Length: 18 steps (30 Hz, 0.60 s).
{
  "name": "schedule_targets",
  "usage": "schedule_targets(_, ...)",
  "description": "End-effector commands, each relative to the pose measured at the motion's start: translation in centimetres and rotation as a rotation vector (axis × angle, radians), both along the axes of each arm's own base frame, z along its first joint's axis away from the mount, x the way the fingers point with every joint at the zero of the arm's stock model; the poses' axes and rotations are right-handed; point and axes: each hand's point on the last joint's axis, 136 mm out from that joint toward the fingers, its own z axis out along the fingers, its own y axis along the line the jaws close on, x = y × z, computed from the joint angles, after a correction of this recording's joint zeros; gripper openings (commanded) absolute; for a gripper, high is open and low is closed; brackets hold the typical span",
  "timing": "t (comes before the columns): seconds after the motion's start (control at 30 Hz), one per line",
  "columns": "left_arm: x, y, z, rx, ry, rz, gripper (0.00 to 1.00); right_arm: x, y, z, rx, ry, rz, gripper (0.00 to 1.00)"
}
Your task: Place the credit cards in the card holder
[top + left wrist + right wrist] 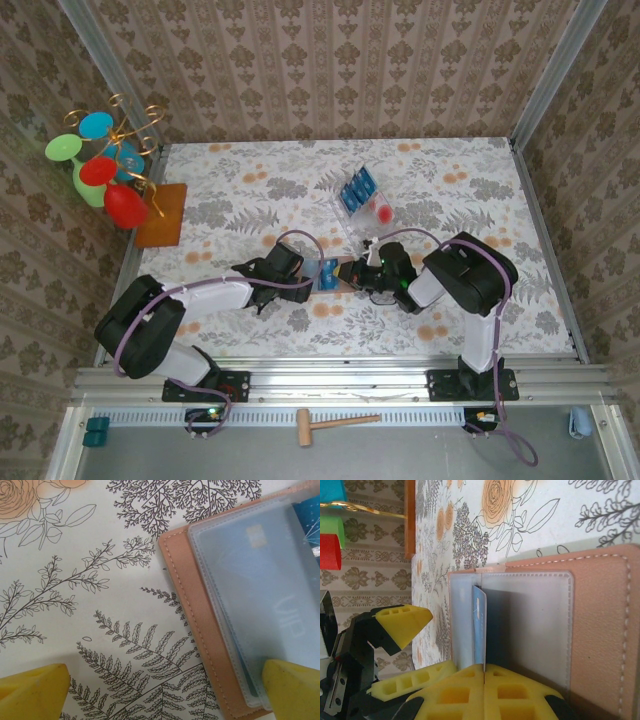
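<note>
We see the card holder (340,273) lying open on the desk, midway along and nearer the near edge, between the two claws. The right claw (484,692) is clenched, its yellow fingers pressed together on the edge of a blue credit card (478,625) that stands in the holder's clear sleeve (530,625). The left claw (162,690) is spread wide and grasps nothing. One of its fingertips (292,685) sits over the sleeve's corner, and we cannot tell whether it touches. More blue cards (357,186) lie in a clear tray (365,222) toward the far edge, right of centre.
</note>
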Motion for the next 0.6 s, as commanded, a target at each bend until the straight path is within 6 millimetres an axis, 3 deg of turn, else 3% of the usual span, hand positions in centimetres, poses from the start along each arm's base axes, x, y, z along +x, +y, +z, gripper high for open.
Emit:
schedule_targets(0.0, -0.54, 0.72, -0.07, 0.021, 0.006, 0.01, 1.0, -0.87, 0.17, -2.01, -0.041, 0.069, 0.028, 0.0)
schedule_targets(0.33, -0.48, 0.63, 0.03, 0.018, 0.005, 0.01, 1.0, -0.98, 0.39, -2.36, -0.056, 0.087, 0.045, 0.02)
schedule_targets(0.47, -0.47, 0.72, 0.12, 0.02, 0.003, 0.009, 1.0, -0.88, 0.18, -2.18, -0.074, 0.08, 0.042, 0.31)
schedule_targets(0.57, -0.51, 0.7, 0.14, 0.017, 0.004, 0.01, 1.0, -0.72, -0.26, -1.81, -0.103, 0.069, 0.035, 0.44)
